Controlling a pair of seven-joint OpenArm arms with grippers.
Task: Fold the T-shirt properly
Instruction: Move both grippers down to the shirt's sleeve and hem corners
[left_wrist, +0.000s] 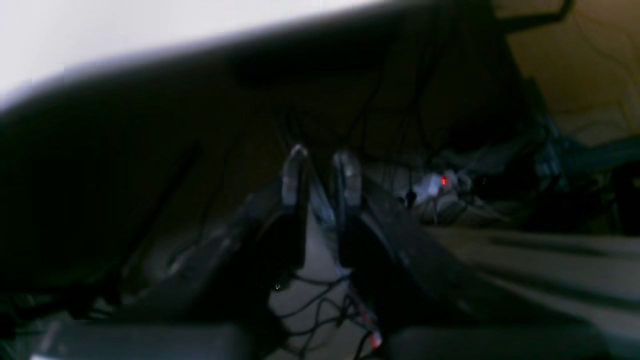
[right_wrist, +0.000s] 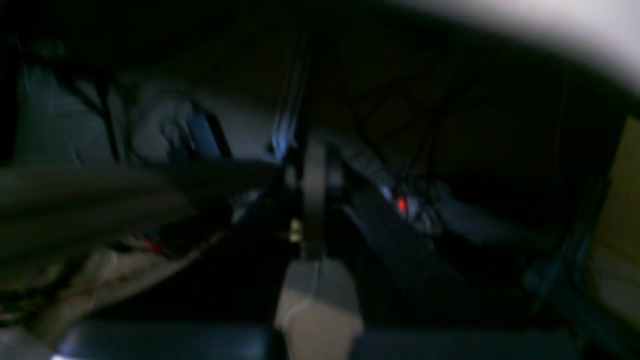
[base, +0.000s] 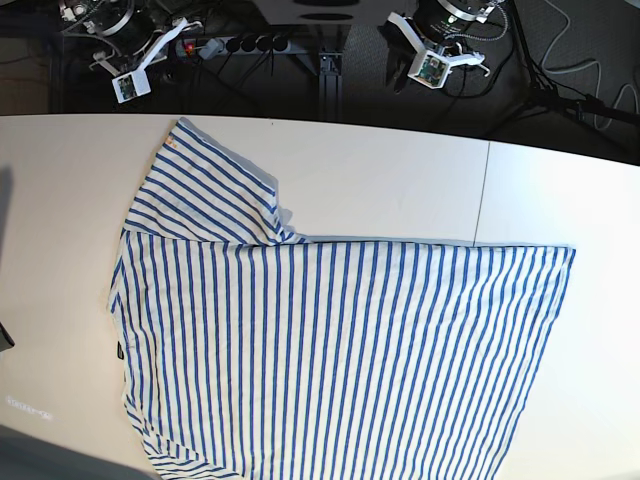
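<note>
The T-shirt (base: 330, 350), cream-white with thin blue stripes, lies flat on the white table (base: 400, 180). One sleeve (base: 210, 190) points to the far left, and a small dark tag (base: 118, 349) shows at the left edge. The shirt's near edge runs off the bottom of the base view. Both arms are pulled back beyond the table's far edge, away from the shirt: my left arm (base: 440, 45) at top right, my right arm (base: 130, 60) at top left. My left gripper (left_wrist: 320, 170) shows a narrow gap with nothing in it. My right gripper (right_wrist: 314, 165) is shut and empty.
A power strip (base: 240, 43) and cables lie on the dark floor behind the table. A seam (base: 487, 190) crosses the tabletop right of the middle. Both wrist views look under the table edge (left_wrist: 100, 30) at dim cables and a red light (left_wrist: 443, 181).
</note>
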